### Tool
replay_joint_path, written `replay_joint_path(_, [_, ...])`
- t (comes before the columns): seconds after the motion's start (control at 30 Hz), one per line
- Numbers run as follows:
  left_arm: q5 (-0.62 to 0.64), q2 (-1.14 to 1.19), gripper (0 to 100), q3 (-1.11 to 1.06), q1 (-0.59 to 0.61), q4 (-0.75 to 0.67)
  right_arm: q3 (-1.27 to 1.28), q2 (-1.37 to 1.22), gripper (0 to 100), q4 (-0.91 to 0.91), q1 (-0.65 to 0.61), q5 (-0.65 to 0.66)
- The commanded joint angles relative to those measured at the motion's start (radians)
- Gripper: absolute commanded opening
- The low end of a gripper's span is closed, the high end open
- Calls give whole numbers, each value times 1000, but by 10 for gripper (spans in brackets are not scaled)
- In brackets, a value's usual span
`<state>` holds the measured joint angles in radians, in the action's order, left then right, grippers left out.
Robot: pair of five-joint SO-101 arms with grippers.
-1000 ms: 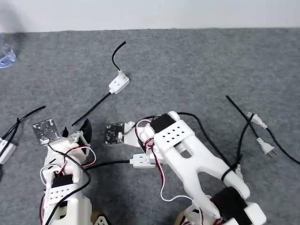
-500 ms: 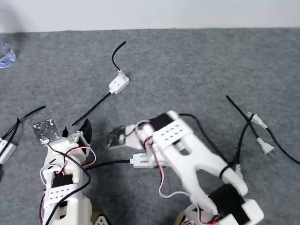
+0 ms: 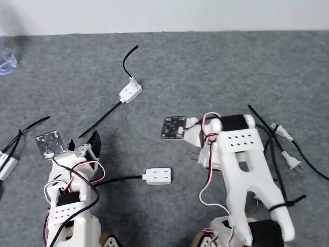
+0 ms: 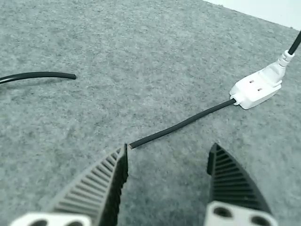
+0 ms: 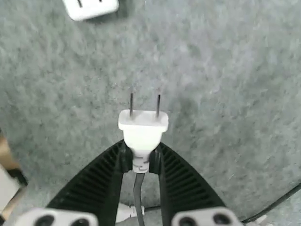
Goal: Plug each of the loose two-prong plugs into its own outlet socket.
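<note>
My right gripper (image 5: 141, 155) is shut on a white two-prong plug (image 5: 142, 126); its bare prongs point away over the carpet, toward a white outlet socket (image 5: 91, 7). In the high view this gripper (image 3: 201, 152) hangs to the right of that socket (image 3: 158, 176), apart from it. My left gripper (image 4: 167, 160) is open and holds nothing, low over the carpet at the left (image 3: 83, 141). Beyond it lies a second white socket (image 4: 257, 87) on a black cord (image 4: 181, 125), also seen further back (image 3: 130, 91). Two loose plugs (image 3: 293, 163) (image 3: 281, 131) lie at the far right.
Grey carpet (image 3: 205, 72) covers the table up to a white wall. A third white socket (image 3: 5, 165) sits at the left edge with a black cord end (image 4: 42, 75) nearby. Black cords (image 3: 264, 149) cross beside the right arm.
The right arm has swung to the right and back from the near socket, which now lies uncovered. The left arm has not moved.
</note>
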<state>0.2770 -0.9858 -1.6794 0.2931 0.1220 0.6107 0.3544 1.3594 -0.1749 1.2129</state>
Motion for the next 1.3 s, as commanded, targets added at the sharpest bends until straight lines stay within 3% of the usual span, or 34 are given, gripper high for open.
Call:
replay_joint_path(0.0, [-8,-5,261,7,-9,2,126,31,9,-143,24,20])
replay_joint_path(0.13, [-8,-5,261,7,-9,2,259,31,9,-298,33,17])
replay_joint_path(0.27, [-8,-5,261,7,-9,2,310,33,20,-334,33,15])
replay_joint_path(0.53, [-8,-5,261,7,-9,2,315,41,220,-326,22,15])
replay_joint_path(0.93, [-8,-5,261,7,-9,2,316,31,205,-289,-110,-35])
replay_joint_path(1.27, [-8,-5,261,7,-9,2,373,30,205,-349,-108,-31])
